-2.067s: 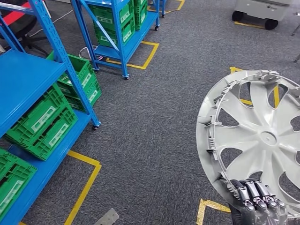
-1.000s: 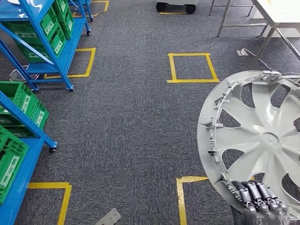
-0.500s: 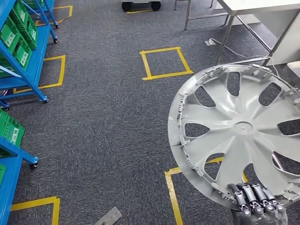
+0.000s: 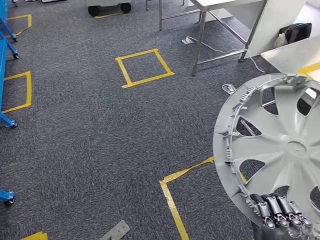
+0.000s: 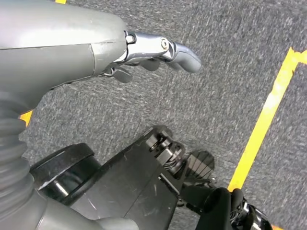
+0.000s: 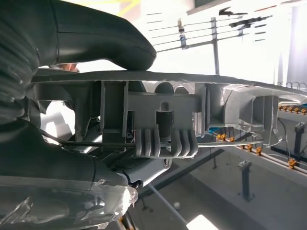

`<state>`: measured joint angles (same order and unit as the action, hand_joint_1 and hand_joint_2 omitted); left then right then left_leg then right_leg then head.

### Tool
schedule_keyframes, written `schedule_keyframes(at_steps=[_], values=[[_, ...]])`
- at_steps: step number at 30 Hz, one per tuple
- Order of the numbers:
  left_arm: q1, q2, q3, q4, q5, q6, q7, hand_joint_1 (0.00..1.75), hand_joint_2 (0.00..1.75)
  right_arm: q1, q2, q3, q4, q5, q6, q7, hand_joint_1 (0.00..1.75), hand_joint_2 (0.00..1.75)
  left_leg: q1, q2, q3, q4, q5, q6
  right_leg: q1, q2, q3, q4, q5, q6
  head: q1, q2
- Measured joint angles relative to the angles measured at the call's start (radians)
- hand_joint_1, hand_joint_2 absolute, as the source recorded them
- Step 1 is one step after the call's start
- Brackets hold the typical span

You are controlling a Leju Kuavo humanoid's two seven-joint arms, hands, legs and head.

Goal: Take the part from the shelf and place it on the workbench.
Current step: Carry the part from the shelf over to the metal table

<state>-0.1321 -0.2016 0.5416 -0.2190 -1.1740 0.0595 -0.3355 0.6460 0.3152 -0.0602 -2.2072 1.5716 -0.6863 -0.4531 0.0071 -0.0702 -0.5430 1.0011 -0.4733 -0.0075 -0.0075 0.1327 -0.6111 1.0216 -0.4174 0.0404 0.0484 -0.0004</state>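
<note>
I've got the right hand clamped on the lower rim of the wheel cover, holding it out front clear of my legs, workbench off to the right, left hand loose and empty.

Matt silver-grey plastic wheel cover (ribbed rim), rough grey carpet with glossy yellow tape, metal-legged workbench.
</note>
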Motion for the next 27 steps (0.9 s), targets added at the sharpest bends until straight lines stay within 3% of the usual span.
schedule_keyframes(at_steps=[1, 3, 5, 6, 8, 9, 10, 12, 14, 17, 19, 21, 23, 24, 25, 27], values=[[-0.001, -0.001, -0.001, 0.000, 0.000, 0.000, 0.000, 0.00, 1.75, 0.001, 0.004, -0.005, -0.003, 0.000, 0.000, -0.004, 1.75, 1.75, -0.001, 0.011, -0.001, 0.001, 0.002, 0.005, -0.003, 0.008, -0.005, -0.003, 0.003, 0.006, 0.000, 0.000], [-0.004, -0.003, -0.002, 0.000, 0.000, 0.000, 0.000, 0.00, 1.75, 0.002, 0.010, -0.013, -0.006, 0.000, 0.000, -0.011, 1.75, 1.75, 0.000, 0.033, -0.001, -0.003, 0.007, 0.017, -0.002, -0.025, -0.023, 0.021, -0.012, 0.014, 0.002, 0.000], [-0.003, -0.003, -0.003, 0.000, 0.000, -0.001, 0.000, 0.00, 1.75, 0.000, 0.013, -0.019, -0.008, 0.000, 0.000, -0.017, 1.75, 1.75, -0.001, 0.057, -0.002, -0.005, 0.009, 0.026, 0.001, -0.089, -0.069, 0.122, -0.070, 0.019, 0.007, 0.000], [0.000, -0.003, -0.003, 0.000, 0.001, -0.001, 0.000, 0.00, 1.75, -0.002, 0.015, -0.022, -0.008, 0.000, 0.000, -0.019, 1.75, 1.75, -0.002, 0.070, -0.002, -0.005, 0.008, 0.028, 0.001, -0.109, -0.100, 0.191, -0.103, 0.022, 0.008, 0.000], [0.003, -0.002, -0.004, 0.000, 0.001, -0.001, 0.000, 0.00, 1.75, -0.002, 0.016, -0.027, -0.008, 0.000, 0.000, -0.021, 1.75, 1.75, -0.003, 0.097, -0.001, -0.005, 0.006, 0.029, -0.001, -0.123, -0.139, 0.282, -0.133, 0.027, 0.008, 0.000], [0.004, -0.002, -0.004, 0.000, 0.001, -0.001, 0.001, 0.00, 1.75, -0.002, 0.017, -0.030, -0.008, 0.001, 0.000, -0.023, 1.75, 1.75, -0.003, 0.109, 0.000, -0.005, 0.004, 0.029, -0.001, -0.127, -0.132, 0.275, -0.121, 0.029, 0.008, 0.000], [0.003, -0.002, -0.005, 0.000, 0.001, -0.002, 0.001, 0.00, 1.75, -0.001, 0.017, -0.032, -0.008, 0.001, 0.000, -0.025, 1.75, 1.75, -0.003, 0.120, 0.003, -0.005, 0.002, 0.027, -0.002, -0.134, -0.104, 0.229, -0.094, 0.029, 0.008, 0.000], [0.003, -0.003, -0.008, 0.000, 0.001, -0.002, 0.001, 0.00, 1.75, -0.001, 0.018, -0.036, -0.009, 0.001, 0.000, -0.029, 1.75, 1.75, -0.005, 0.138, 0.011, -0.004, -0.005, 0.019, 0.001, -0.170, -0.023, 0.090, -0.042, 0.027, 0.009, 0.000], [0.002, -0.002, -0.010, 0.000, 0.001, -0.004, 0.002, 0.00, 1.75, -0.002, 0.019, -0.040, -0.009, 0.001, 0.000, -0.031, 1.75, 1.75, -0.010, 0.151, 0.016, -0.003, -0.011, 0.008, 0.006, -0.193, 0.022, 0.014, -0.028, 0.016, 0.007, 0.000], [-0.002, -0.003, -0.010, -0.001, 0.001, -0.006, 0.002, 0.00, 1.75, 0.000, 0.021, -0.048, -0.010, 0.001, 0.000, -0.031, 1.75, 1.75, -0.010, 0.163, 0.023, -0.003, -0.018, -0.007, 0.008, -0.172, 0.024, 0.005, -0.032, -0.007, 0.006, 0.000], [-0.005, -0.004, -0.011, -0.002, 0.001, -0.006, 0.002, 0.00, 1.75, 0.001, 0.025, -0.052, -0.012, 0.001, 0.000, -0.032, 1.75, 1.75, -0.007, 0.131, 0.006, 0.042, -0.045, -0.018, 0.003, -0.158, 0.032, 0.000, -0.034, -0.021, 0.002, 0.000], [-0.003, -0.003, -0.011, -0.002, 0.002, -0.007, 0.002, 0.00, 1.75, 0.000, 0.027, -0.055, -0.013, 0.001, 0.000, -0.034, 1.75, 1.75, -0.006, 0.091, -0.063, 0.169, -0.095, -0.022, 0.000, -0.145, 0.038, -0.001, -0.039, -0.031, -0.003, 0.000], [0.003, -0.001, -0.011, -0.002, 0.004, -0.009, 0.002, 0.00, 1.75, 0.000, 0.028, -0.058, -0.012, 0.001, 0.000, -0.037, 1.75, 1.75, -0.006, 0.081, -0.141, 0.283, -0.116, -0.022, 0.001, -0.128, 0.045, -0.001, -0.046, -0.035, -0.004, 0.000], [0.006, 0.000, -0.011, -0.002, 0.004, -0.009, 0.002, 0.00, 1.75, 0.000, 0.028, -0.059, -0.012, 0.001, 0.000, -0.039, 1.75, 1.75, -0.006, 0.079, -0.158, 0.292, -0.098, -0.021, 0.001, -0.119, 0.051, -0.001, -0.051, -0.034, -0.004, 0.000], [0.007, 0.001, -0.011, -0.002, 0.005, -0.010, 0.002, 0.00, 1.75, 0.001, 0.028, -0.061, -0.012, 0.001, 0.000, -0.040, 1.75, 1.75, -0.006, 0.079, -0.156, 0.263, -0.062, -0.019, 0.000, -0.112, 0.058, -0.001, -0.056, -0.033, -0.004, 0.000], [0.006, 0.002, -0.011, -0.002, 0.007, -0.010, 0.002, 0.00, 1.75, 0.001, 0.029, -0.065, -0.012, 0.001, 0.000, -0.042, 1.75, 1.75, -0.006, 0.078, -0.112, 0.138, 0.022, -0.014, 0.001, -0.102, 0.072, -0.001, -0.070, -0.025, -0.005, 0.000]])
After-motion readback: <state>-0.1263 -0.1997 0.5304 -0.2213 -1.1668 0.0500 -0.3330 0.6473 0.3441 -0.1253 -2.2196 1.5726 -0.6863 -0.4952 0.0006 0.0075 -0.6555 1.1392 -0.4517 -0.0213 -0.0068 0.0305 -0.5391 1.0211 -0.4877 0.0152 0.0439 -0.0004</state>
